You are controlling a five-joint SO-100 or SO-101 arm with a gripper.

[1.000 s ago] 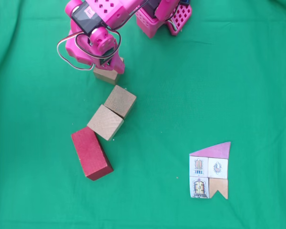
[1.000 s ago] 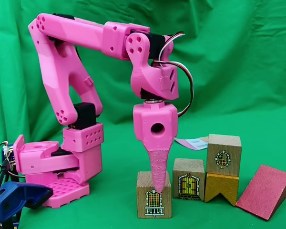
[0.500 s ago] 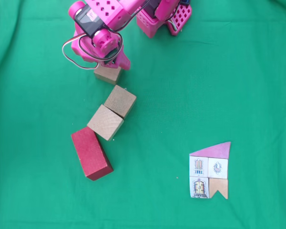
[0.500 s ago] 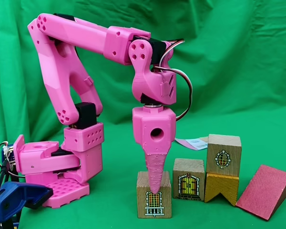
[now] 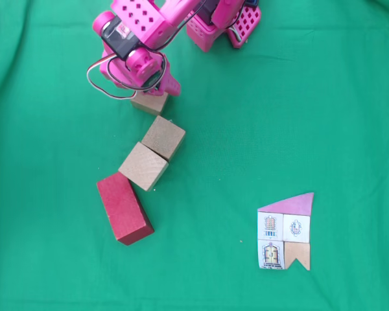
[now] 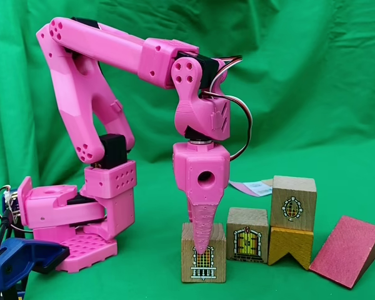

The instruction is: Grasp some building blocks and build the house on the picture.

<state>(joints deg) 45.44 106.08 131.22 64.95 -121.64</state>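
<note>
1. The pink two-finger gripper (image 6: 203, 247) is pointed straight down in the side fixed view, one tapered finger in front of a light-tan wooden cube printed with a barred window (image 6: 204, 265) and the other behind it; whether the jaws are pinching that cube cannot be told
2. In the top fixed view the same cube (image 5: 149, 102) is partly covered by the gripper (image 5: 157, 92), near the arm's base
3. Two more light-tan wooden cubes (image 5: 163, 137) (image 5: 143, 166) are seen side by side, one on the green cloth (image 5: 298, 97) and one stacked on another block, with the dark-red wedge-shaped wooden block (image 5: 124, 208) just beside the stacked one
4. In the side view a door-printed cube (image 6: 247, 234) is seen beside a window-printed cube (image 6: 292, 202) stacked on a notched yellow block (image 6: 290, 246)
5. The small house-shaped paper card with a pink roof (image 5: 285, 230) is laid flat, well apart from the blocks
</note>
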